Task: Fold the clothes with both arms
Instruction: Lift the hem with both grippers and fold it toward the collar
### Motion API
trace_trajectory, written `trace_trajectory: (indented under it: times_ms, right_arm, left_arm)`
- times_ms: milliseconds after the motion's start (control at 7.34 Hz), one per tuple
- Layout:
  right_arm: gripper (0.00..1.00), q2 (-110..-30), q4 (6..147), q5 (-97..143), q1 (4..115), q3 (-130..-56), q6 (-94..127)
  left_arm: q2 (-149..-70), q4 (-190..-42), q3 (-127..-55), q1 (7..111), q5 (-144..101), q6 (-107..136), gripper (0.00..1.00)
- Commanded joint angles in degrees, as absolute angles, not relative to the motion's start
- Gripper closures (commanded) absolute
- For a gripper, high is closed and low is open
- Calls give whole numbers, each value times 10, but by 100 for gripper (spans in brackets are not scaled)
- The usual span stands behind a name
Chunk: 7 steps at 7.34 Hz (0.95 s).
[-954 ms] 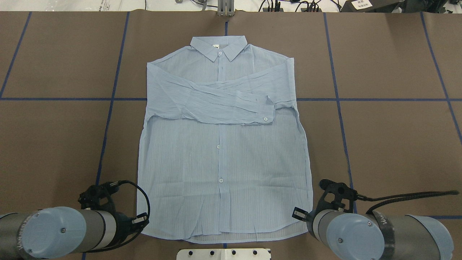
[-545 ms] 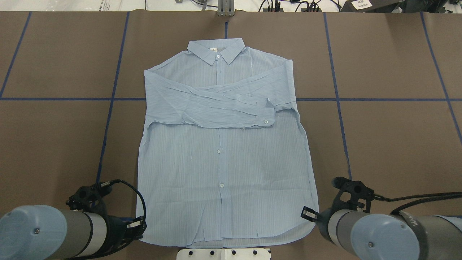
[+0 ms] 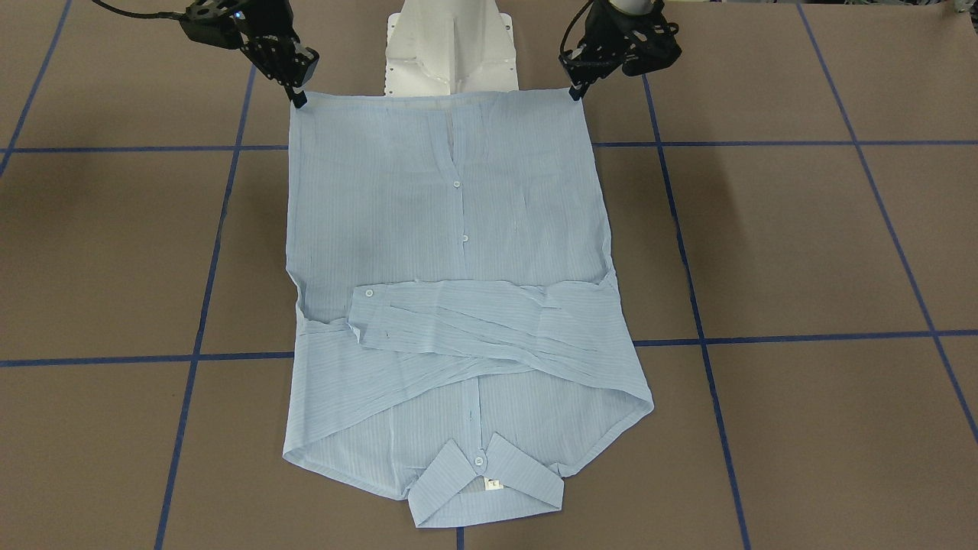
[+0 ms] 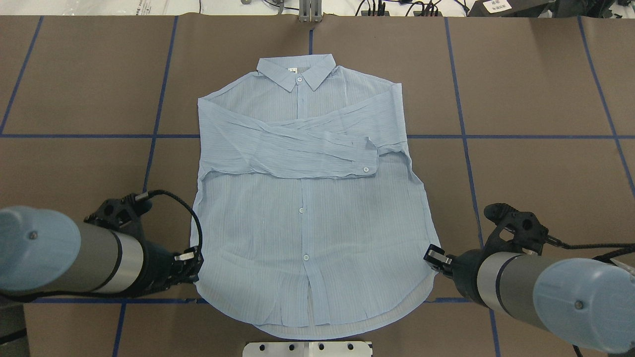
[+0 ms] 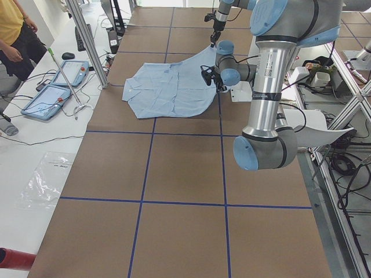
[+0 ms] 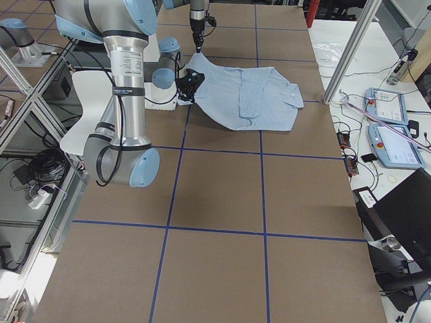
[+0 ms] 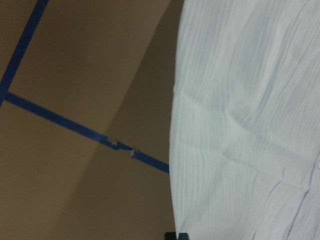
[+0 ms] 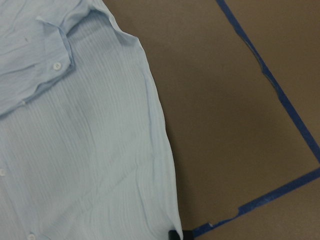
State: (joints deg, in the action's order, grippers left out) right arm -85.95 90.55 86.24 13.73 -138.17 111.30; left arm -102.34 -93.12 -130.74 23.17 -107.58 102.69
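pinching the two near corners of the shirt (image 4: 307, 223), the left end effector (image 3: 574, 92) and the right end effector (image 3: 296, 96) are each clamped on cloth, and that is what has just changed: half a second ago they sat low at the desk's near edge with the hem (image 3: 535, 103) lying along it, and now both have risen and moved toward the far edge, taking the hem with them. in the front-facing view the hem runs in a nearly straight line between the two fingertips, clear of the desk (image 4: 545, 89). i read this as the start of the bottom-to-top fold: the sleeves (image 4: 307, 151) are already crossed over the chest, so what remains is carrying the hem toward the collar (image 4: 297, 69), which points at the far edge. the rest of the shirt lies flat, centred across the desk's width. the fabric is thin, pale blue and finely striped, creased where the sleeves overlap, and it sags softly below the grips; in the overhead view a paler under-layer shows beneath the front panel at the rounded hem, so the layers may not be rising together. small white buttons (image 4: 301, 210) run down the placket, and a white neck label (image 3: 493, 483) sits inside the pointed collar. the desk is matte brown, crossed by blue tape lines (image 4: 536, 136).
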Motion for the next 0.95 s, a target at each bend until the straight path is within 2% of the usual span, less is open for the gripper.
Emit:
trace_trajectory:
  times_ms: [0,273,681,818]
  right_arm:
    - [100,-800,906,867,203,-1321,1096]
    - [100,-736,905,895,268,-1245,1022]
    - [100,-695,899,952,357,-1173,956]
    - [100,-668,897,951,368,-1128,938]
  left_arm:
    - [-1097,-916,-1240,323,-1107,980,100]
    - [-1113,-933,-1185,370,-1107,929,100]
    - [-1124,-997,-1111,419,-1107,888,100]
    - [-1136,-1048,-1060,428,-1106,888,100]
